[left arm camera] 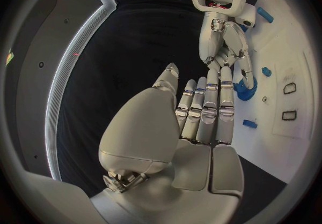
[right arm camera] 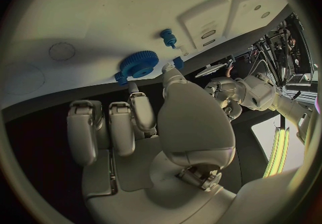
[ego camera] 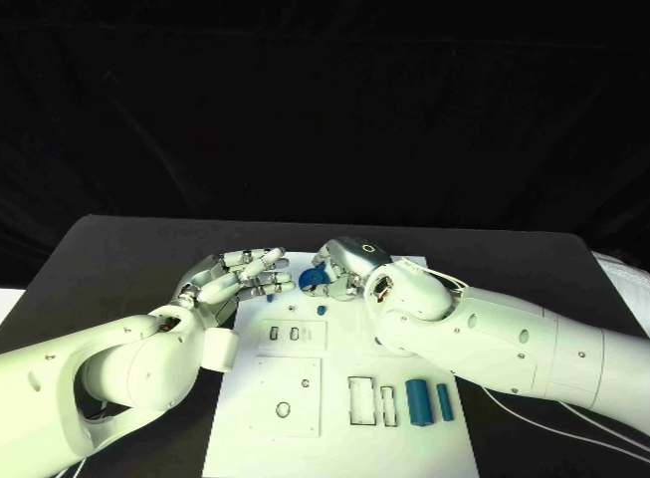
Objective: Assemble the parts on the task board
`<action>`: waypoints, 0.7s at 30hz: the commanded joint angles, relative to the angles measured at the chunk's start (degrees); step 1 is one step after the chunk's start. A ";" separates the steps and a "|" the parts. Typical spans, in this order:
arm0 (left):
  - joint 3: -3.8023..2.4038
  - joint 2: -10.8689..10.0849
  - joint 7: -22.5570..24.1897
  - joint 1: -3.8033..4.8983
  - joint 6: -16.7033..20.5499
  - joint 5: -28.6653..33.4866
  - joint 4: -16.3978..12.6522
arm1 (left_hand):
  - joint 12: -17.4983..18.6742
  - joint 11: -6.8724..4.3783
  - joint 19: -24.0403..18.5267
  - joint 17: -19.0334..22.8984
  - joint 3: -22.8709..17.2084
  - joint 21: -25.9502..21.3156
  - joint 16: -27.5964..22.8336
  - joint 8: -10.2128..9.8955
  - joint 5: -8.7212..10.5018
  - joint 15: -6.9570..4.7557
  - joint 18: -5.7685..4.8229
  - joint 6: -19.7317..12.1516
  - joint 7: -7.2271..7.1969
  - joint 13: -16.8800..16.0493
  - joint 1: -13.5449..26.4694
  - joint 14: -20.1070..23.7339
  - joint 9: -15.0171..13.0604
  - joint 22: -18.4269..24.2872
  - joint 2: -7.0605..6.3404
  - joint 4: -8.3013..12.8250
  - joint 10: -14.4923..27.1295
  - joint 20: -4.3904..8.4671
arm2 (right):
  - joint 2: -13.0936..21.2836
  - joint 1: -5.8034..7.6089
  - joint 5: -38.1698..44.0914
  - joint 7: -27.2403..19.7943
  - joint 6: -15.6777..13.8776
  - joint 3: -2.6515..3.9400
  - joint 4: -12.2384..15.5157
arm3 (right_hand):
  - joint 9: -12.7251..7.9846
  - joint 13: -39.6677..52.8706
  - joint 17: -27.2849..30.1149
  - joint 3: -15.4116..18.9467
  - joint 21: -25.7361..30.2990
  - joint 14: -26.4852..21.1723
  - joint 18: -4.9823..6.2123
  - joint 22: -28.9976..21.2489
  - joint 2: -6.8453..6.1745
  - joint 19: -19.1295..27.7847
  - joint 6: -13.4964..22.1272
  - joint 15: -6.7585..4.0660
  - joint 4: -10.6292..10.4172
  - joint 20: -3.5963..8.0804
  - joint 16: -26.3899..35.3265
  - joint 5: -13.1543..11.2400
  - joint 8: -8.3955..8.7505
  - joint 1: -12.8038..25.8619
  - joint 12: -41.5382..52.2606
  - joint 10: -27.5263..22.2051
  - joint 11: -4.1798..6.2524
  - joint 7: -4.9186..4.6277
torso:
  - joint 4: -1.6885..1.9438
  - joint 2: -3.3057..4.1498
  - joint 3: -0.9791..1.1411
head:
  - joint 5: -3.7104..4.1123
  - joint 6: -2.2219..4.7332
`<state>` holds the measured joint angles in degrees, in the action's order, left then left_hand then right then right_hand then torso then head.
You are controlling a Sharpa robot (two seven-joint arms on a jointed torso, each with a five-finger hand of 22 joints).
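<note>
The white task board [ego camera: 253, 438] lies in the middle of the black table. A blue gear [ego camera: 314, 277] sits at the board's far edge. My right hand [ego camera: 350, 263] reaches over it, thumb and fingers open around the gear. My left hand [ego camera: 239, 277] hovers just left of the gear, fingers [left arm camera: 204, 103] straight and holding nothing. A small blue peg [right arm camera: 168, 36] stands on the board [right arm camera: 101, 9] in front of the gear. Two blue cylinders [ego camera: 429, 401] lie side by side at the board's near right.
Small blue pieces [ego camera: 272, 297] lie near the board's far edge, another [left arm camera: 249, 124] close to my left fingertips. Rectangular slots [ego camera: 360, 400] and round holes [ego camera: 283, 409] are cut in the board. A white object [ego camera: 633, 284] lies at the table's right edge.
</note>
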<state>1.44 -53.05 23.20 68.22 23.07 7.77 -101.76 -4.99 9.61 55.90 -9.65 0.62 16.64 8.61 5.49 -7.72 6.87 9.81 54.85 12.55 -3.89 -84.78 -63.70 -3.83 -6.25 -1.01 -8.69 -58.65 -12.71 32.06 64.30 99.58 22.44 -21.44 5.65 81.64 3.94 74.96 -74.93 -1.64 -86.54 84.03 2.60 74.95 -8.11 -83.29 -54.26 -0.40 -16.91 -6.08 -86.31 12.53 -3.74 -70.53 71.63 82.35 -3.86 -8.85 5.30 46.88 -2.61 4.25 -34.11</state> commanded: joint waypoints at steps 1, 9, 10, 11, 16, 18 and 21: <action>-0.05 0.05 0.18 0.06 -1.03 0.07 -0.08 | 0.38 0.17 -0.02 -0.09 0.08 -0.27 -0.37 -0.26 0.33 0.06 0.65 0.08 0.09 0.05 -0.01 0.19 0.02 0.05 0.69 0.34 -0.09 -0.30 | 0.06 -0.02 -1.31 -0.80 1.44 -0.04 -0.07 | 0.11 2.55 -7.28 0.55 0.11 4.39 -0.52 6.20 0.91 -0.17 -1.05 0.15 0.06 -0.15 -0.11 1.16 -0.34 1.11 0.66 0.44 0.07 0.11 | -0.02 0.03 0.00 | -0.03 -0.01; -0.05 -0.01 0.10 0.06 -0.96 0.07 -0.13 | 0.41 0.17 -0.02 -0.11 0.07 -0.28 -0.39 -0.28 0.33 0.05 0.65 0.07 0.10 0.05 -0.08 0.19 0.03 0.06 0.71 0.42 -0.07 -0.29 | 0.28 -0.01 -2.89 -0.50 2.44 -0.08 -0.47 | 0.15 3.07 -7.73 0.96 0.00 4.48 -0.58 6.48 3.10 -0.37 -2.61 -0.19 0.19 0.16 -0.31 3.01 -0.47 2.24 1.31 0.73 0.47 0.58 | -0.06 0.04 0.01 | 0.01 -0.04; -0.05 -0.01 0.10 0.07 -0.97 0.07 -0.13 | 0.41 0.17 -0.02 -0.11 0.07 -0.28 -0.39 -0.28 0.33 0.05 0.65 0.07 0.10 0.05 -0.08 0.19 0.03 0.06 0.71 0.42 -0.07 -0.29 | 0.34 -0.01 -2.93 -0.38 1.76 -0.08 -0.48 | 0.14 3.09 -7.72 0.97 -0.01 4.48 -0.58 6.51 3.22 -0.39 -2.66 -0.21 0.22 0.18 -0.31 3.18 -0.44 2.22 1.33 0.74 0.49 0.60 | -0.03 0.02 -0.01 | 0.03 -0.03; -0.05 -0.01 0.09 0.07 -0.98 0.07 -0.13 | 0.41 0.17 -0.01 -0.11 0.06 -0.28 -0.39 -0.29 0.33 0.05 0.65 0.06 0.10 0.05 -0.09 0.19 0.03 0.06 0.71 0.42 -0.07 -0.29 | 0.45 -0.01 -2.94 -0.34 0.48 -0.08 -0.45 | 0.13 3.12 -7.71 0.96 0.00 4.48 -0.58 6.50 3.39 -0.37 -2.73 -0.23 0.28 0.20 -0.31 3.38 -0.41 2.12 1.36 0.75 0.51 0.62 | -0.01 0.01 0.00 | 0.07 -0.02; -0.05 -0.07 0.11 0.07 -0.98 0.07 0.07 | 0.43 0.17 -0.01 -0.13 0.05 -0.28 -0.41 -0.30 0.33 0.05 0.65 0.06 0.10 0.05 -0.14 0.19 0.03 0.07 0.73 0.47 -0.07 -0.29 | 2.34 -0.15 -4.66 -3.78 -8.27 -0.02 0.90 | -0.05 3.84 -8.17 0.18 -0.24 4.58 -0.71 7.08 3.86 -0.80 -2.57 -0.32 1.37 0.34 -0.53 5.15 0.01 -0.92 2.31 1.17 0.57 0.60 | -0.01 -0.05 0.10 | 0.07 0.22; -0.05 -0.18 0.15 0.07 -0.97 0.07 0.19 | 0.43 0.17 -0.01 -0.13 0.05 -0.28 -0.41 -0.30 0.33 0.05 0.65 0.06 0.10 0.05 -0.14 0.19 0.03 0.07 0.73 0.47 -0.07 -0.29 | 3.79 -0.19 -7.31 -8.04 -10.08 0.21 1.85 | -0.17 3.69 -8.05 -0.34 -0.21 4.55 -0.70 7.01 4.02 -0.73 -1.91 -0.24 1.99 0.31 -0.46 3.89 0.19 -2.78 2.02 1.00 0.44 0.41 | -0.22 -0.07 0.14 | -0.06 0.33; -0.04 -0.37 0.20 0.07 -0.98 0.09 0.41 | 0.46 0.17 0.00 -0.16 0.01 -0.29 -0.44 -0.33 0.32 0.05 0.65 0.05 0.10 0.06 -0.23 0.18 0.03 0.08 0.78 0.57 -0.06 -0.29 | 6.52 -0.23 -12.33 -14.51 -10.25 0.96 3.49 | -0.18 3.15 -7.55 -0.69 0.05 4.42 -0.56 6.42 4.00 -0.26 -1.46 -0.13 2.63 0.23 -0.20 2.34 0.20 -4.45 1.13 0.52 0.31 0.27 | -0.64 -0.26 0.30 | -0.19 0.40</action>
<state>1.44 -53.45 23.06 68.22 23.07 7.79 -101.37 -4.78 9.61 55.90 -9.76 0.63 16.64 8.37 5.49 -7.72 6.87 9.81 54.85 12.56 -3.89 -84.96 -63.70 -3.83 -6.26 -0.83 -8.36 -58.65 -12.71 38.10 64.06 93.13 16.52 -27.52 6.56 84.52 3.70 74.97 -74.92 -2.39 -86.54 84.03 2.61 74.93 -4.09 -83.72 -56.18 -0.40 -14.45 -5.65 -86.66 15.06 -3.50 -74.71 72.93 83.24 -3.38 -8.64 5.07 46.81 -2.47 4.19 -33.76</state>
